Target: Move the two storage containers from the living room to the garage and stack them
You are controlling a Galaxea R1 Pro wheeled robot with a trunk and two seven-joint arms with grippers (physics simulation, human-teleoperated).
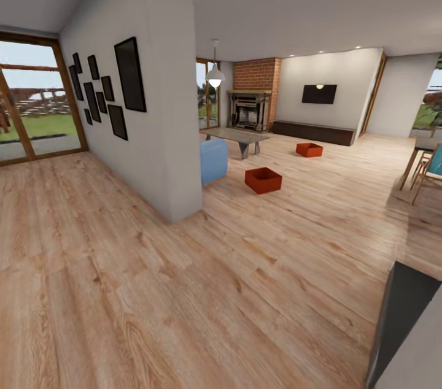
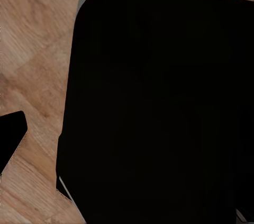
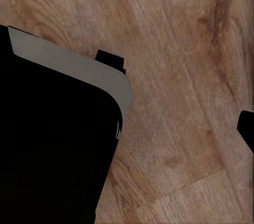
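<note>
On the plank floor (image 1: 184, 291) of the living room we see two red bins, well apart from each other: the near bin (image 1: 263, 180) beside the blue sofa (image 1: 213, 159), the far bin (image 1: 309, 149) right of the low table (image 1: 240, 135), toward the long TV console. Both stand upright and open-topped. Our wrist views show dark robot bodywork over wood; we cannot tell the jaws' state.

2 red-orange open-top bins sitting upright on the living room wood floor, well apart. Nearer bin (image 1: 263, 180) is just past the blue sofa (image 1: 213, 160); farther bin (image 1: 309, 150) is beyond it, approx toward the TV console side.
</note>
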